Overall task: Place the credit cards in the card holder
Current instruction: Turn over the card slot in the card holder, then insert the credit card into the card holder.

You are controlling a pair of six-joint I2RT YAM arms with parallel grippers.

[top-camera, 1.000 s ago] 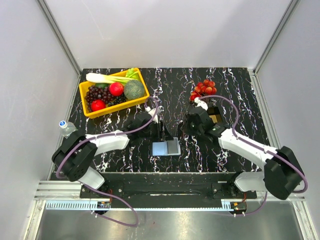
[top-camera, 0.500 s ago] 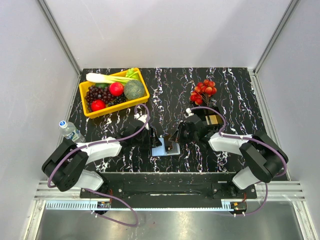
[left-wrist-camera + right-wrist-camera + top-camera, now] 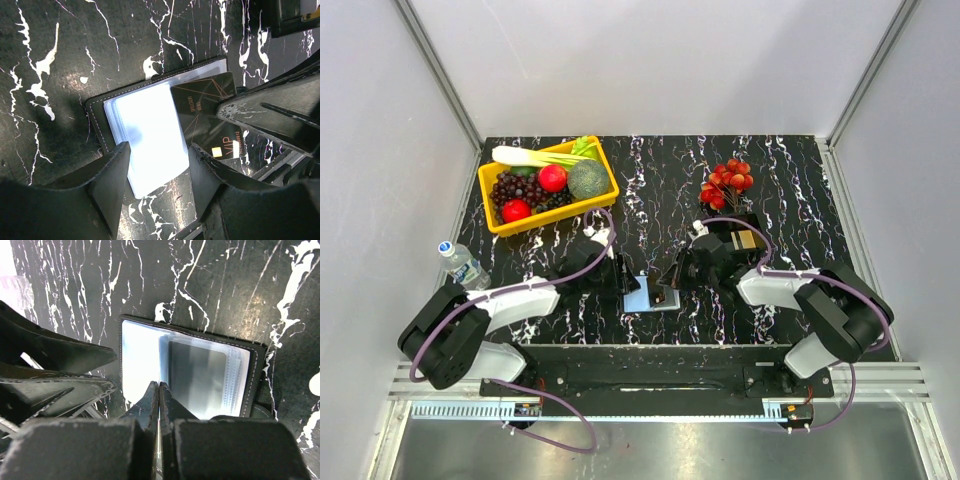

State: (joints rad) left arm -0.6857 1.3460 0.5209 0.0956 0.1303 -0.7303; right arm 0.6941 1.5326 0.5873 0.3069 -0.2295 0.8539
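The card holder (image 3: 650, 294) lies open on the marble table, black outside with pale glossy sleeves (image 3: 145, 125) inside. My left gripper (image 3: 159, 167) is open, one finger on either side of the near edge of the holder's bright left page, and nothing is pinched. A dark credit card (image 3: 202, 107) with gold lines, a gold chip and "VIP" lettering slants over the right page. My right gripper (image 3: 159, 388) is shut on it, and in the right wrist view the card shows only as a thin edge between the fingers. A grey card (image 3: 197, 375) sits in a sleeve on the right page.
A black tray (image 3: 746, 238) with tan contents stands just behind the right arm, with a red grape bunch (image 3: 727, 179) beyond it. At the back left is a yellow basket (image 3: 552, 184) of fruit and vegetables. A water bottle (image 3: 461, 263) stands at the left table edge.
The right gripper has come from the black tray over to the card holder's right page, carrying the card. The left gripper has drawn in at the holder's left side.
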